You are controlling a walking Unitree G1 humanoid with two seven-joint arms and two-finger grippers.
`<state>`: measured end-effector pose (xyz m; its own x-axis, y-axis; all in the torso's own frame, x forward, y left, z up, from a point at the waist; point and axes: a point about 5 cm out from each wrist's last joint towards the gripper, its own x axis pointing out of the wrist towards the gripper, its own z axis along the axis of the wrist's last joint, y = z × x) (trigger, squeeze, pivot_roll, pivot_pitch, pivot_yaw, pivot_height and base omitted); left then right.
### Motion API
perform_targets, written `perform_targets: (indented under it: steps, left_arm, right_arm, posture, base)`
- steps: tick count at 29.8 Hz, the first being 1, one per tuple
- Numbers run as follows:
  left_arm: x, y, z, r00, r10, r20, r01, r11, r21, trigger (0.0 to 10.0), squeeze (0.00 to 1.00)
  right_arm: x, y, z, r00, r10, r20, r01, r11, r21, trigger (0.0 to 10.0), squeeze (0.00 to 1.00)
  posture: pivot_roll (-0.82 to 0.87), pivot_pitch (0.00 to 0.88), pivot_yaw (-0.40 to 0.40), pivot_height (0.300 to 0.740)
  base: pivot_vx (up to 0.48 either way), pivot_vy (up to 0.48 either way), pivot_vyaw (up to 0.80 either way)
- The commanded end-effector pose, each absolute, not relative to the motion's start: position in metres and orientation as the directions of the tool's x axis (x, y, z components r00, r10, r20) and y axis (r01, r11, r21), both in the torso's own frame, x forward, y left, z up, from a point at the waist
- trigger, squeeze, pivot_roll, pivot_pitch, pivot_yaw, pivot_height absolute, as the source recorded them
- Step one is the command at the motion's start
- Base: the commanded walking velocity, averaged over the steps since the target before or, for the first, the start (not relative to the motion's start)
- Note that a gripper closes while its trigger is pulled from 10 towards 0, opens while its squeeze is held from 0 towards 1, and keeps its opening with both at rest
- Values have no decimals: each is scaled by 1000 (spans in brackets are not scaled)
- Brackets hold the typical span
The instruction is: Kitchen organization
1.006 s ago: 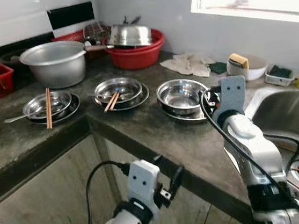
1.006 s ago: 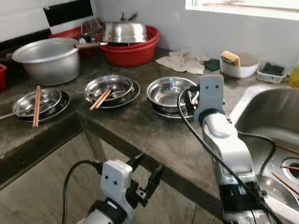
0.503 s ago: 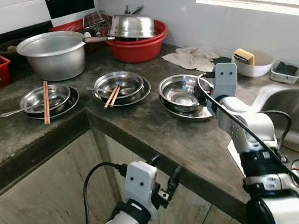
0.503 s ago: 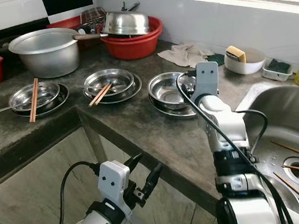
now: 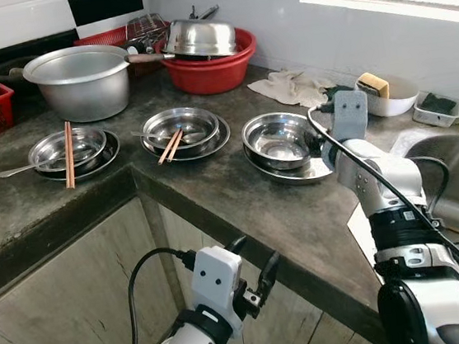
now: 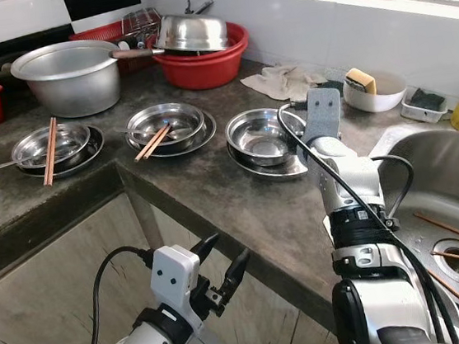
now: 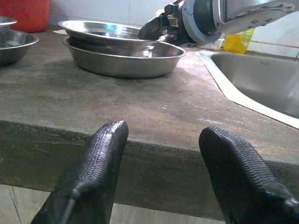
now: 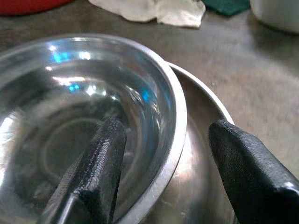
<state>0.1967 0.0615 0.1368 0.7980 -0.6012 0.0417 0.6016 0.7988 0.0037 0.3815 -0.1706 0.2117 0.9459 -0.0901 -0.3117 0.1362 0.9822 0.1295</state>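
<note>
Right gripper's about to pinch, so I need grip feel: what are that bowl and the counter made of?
Bowl: apparently stainless steel, polished, mirror-like window glints, thin rolled rim between the open right gripper fingers. Counter: probably concrete or stone, matte, mottled grey.

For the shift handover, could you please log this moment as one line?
right claw: open, straddling bowl rim | bowl: in plate, on counter | left claw: open, idle below counter edge

My head cameras look down across the worktop (image 5: 216, 198); both wrist views sit low, sharing the nested steel bowl (image 8: 88, 121).
</note>
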Motion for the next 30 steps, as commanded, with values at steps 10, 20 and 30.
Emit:
perform_targets:
  steps: [10,20,30]
  left_arm:
    - [196,59,139,799,-600,47,600,800,11,10000,0]
    - [196,58,143,797,-600,71,601,799,13,10000,0]
    - [196,57,144,792,-605,81,606,795,17,10000,0]
  right_arm:
    - [387,-165,214,923,-17,-384,134,951,279,10000,0]
    - [390,-165,211,907,6,-422,155,924,349,10000,0]
    - [392,-163,214,899,23,-438,186,883,430,0,0]
  posture:
    - [60,46,-96,740]
    - [62,34,-97,740]
    - [64,24,-97,740]
  base:
    - [0,0,0]
    - [0,0,0]
    - [0,0,0]
